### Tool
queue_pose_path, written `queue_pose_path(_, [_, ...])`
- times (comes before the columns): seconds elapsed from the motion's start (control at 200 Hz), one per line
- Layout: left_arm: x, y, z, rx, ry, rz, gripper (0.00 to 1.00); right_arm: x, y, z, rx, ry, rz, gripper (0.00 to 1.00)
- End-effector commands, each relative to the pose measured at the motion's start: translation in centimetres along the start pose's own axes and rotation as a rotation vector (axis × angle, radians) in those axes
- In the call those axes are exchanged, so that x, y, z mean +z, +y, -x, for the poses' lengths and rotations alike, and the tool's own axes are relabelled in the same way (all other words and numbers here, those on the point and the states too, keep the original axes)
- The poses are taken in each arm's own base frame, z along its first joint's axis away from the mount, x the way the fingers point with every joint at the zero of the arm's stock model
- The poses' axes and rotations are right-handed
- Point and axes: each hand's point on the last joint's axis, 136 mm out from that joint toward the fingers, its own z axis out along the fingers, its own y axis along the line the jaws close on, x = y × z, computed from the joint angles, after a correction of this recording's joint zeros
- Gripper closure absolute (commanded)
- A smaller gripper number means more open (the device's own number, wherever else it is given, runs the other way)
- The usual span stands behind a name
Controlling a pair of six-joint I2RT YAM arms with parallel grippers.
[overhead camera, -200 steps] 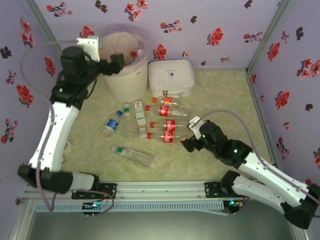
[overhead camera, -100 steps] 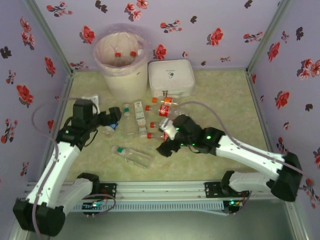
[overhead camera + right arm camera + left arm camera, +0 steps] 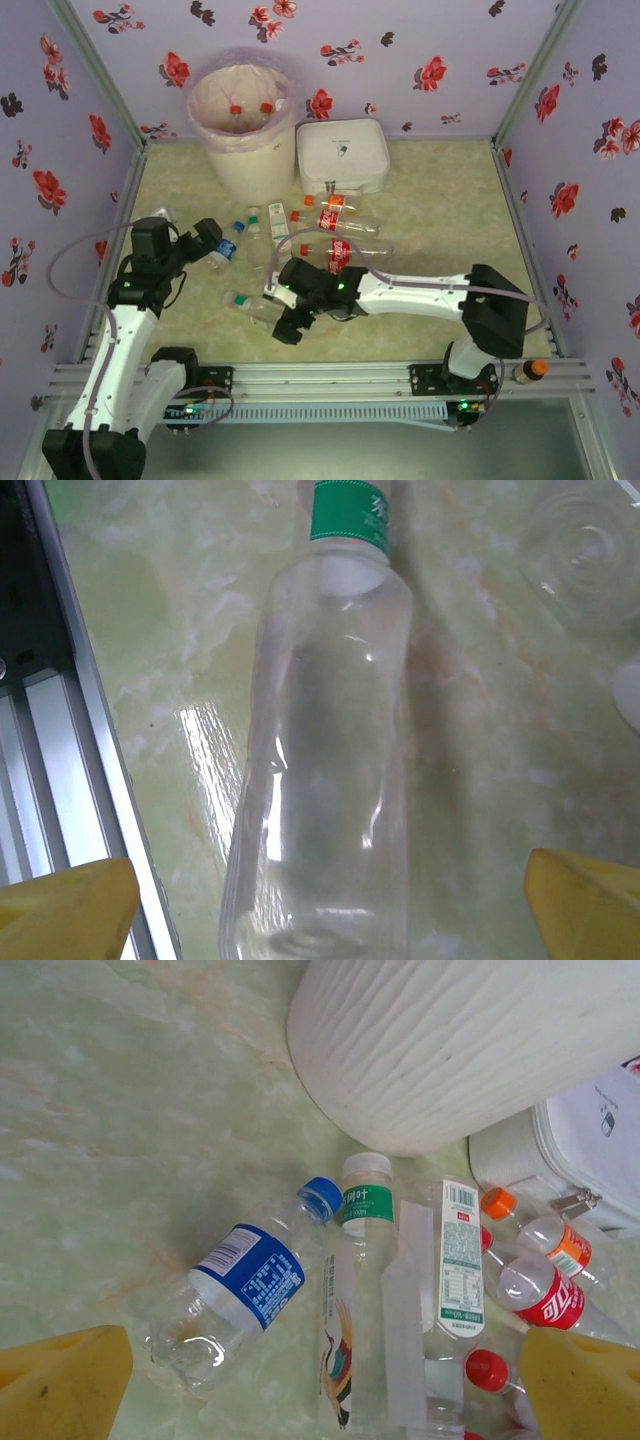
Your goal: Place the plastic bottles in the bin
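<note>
Clear green-banded bottle (image 3: 330, 770): lay on its side on the table (image 3: 440, 200) beside the aluminium rail (image 3: 50, 740), between your right gripper's (image 3: 325, 910) wide-spread yellow pads (image 3: 65, 905), untouched.
Left gripper (image 3: 320, 1385): you had it spread wide and empty, above the blue-labelled bottle (image 3: 245, 1280).
Other bottles (image 3: 320, 230): clustered just before the bin (image 3: 245, 165).
Bin contents: two red-capped bottles (image 3: 250, 108).

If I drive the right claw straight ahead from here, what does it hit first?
Most likely the clear green-labelled bottle, which lies on the table centred ahead of the open right claw. How close it is I cannot judge from the wrist view.
</note>
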Motion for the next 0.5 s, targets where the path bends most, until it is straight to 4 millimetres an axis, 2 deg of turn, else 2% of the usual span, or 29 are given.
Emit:
queue_pose_path(0.0, [-0.7,-0.8,1.2,-0.034,-0.043,-0.035,0.01,1.1,0.2,1.1,-0.017,-0.022,-0.012,0.01])
queue_pose_path(0.11, [-0.7,-0.8,1.2,-0.034,-0.041,-0.033,0.01,2.7,-0.3,0.2,-0.009,-0.019,-0.037,0.01])
queue_pose_path(0.21, [-0.7,-0.6,0.9,-0.035,-0.039,-0.03,0.02,3.0,-0.7,-0.1,0.002,-0.021,-0.061,0.05])
queue_pose_path(0.3, [-0.8,-0.5,0.8,-0.038,-0.039,-0.029,0.02,2.7,-1.0,-0.1,0.002,-0.027,-0.081,0.12])
queue_pose_path(0.34, [-0.7,-0.5,0.8,-0.038,-0.039,-0.029,0.02,2.6,-0.9,-0.1,-0.002,-0.029,-0.083,0.2])
queue_pose_path(0.405, [-0.6,-0.3,0.8,-0.039,-0.042,-0.022,0.03,2.5,-1.0,-0.2,-0.003,-0.027,-0.088,0.29])
queue_pose_path(0.495, [-0.5,-0.1,0.9,-0.039,-0.045,-0.013,0.03,2.6,-1.1,-0.5,0.004,-0.016,-0.092,0.32])
